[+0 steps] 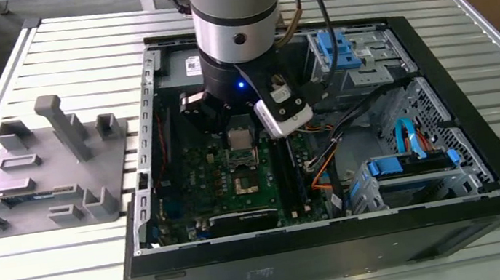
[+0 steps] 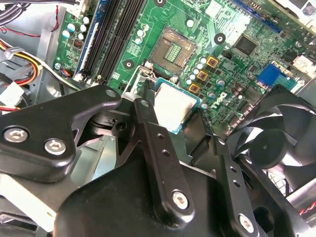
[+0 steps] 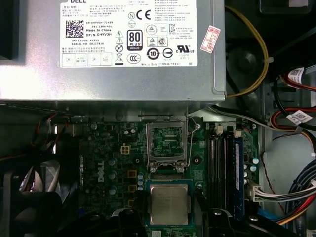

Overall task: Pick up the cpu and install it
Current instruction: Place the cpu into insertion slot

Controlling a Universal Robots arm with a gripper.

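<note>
The cpu [image 3: 169,204] is a small square chip with a silvery top and a thin green rim, and my gripper [image 3: 173,220] is shut on it. My black fingers [image 2: 146,118] clamp its two opposite edges. In the exterior view the cpu [image 1: 241,138] hangs under the gripper [image 1: 235,132], inside the open computer case and a little above the green motherboard [image 1: 199,184]. The bare cpu socket [image 3: 167,140] lies on the board close beside the chip, its metal frame swung open to one side. In the second wrist view the cpu [image 2: 174,105] sits just short of the socket [image 2: 173,49].
The grey power supply [image 3: 113,49] with its white label borders the socket at the case's back. Memory slots [image 3: 222,168], a black fan [image 2: 276,143] and cable bundles [image 1: 330,151] crowd the board. Blue-tabbed drive cages [image 1: 356,55] fill the exterior view's right. A grey parts fixture [image 1: 49,172] stands outside the case.
</note>
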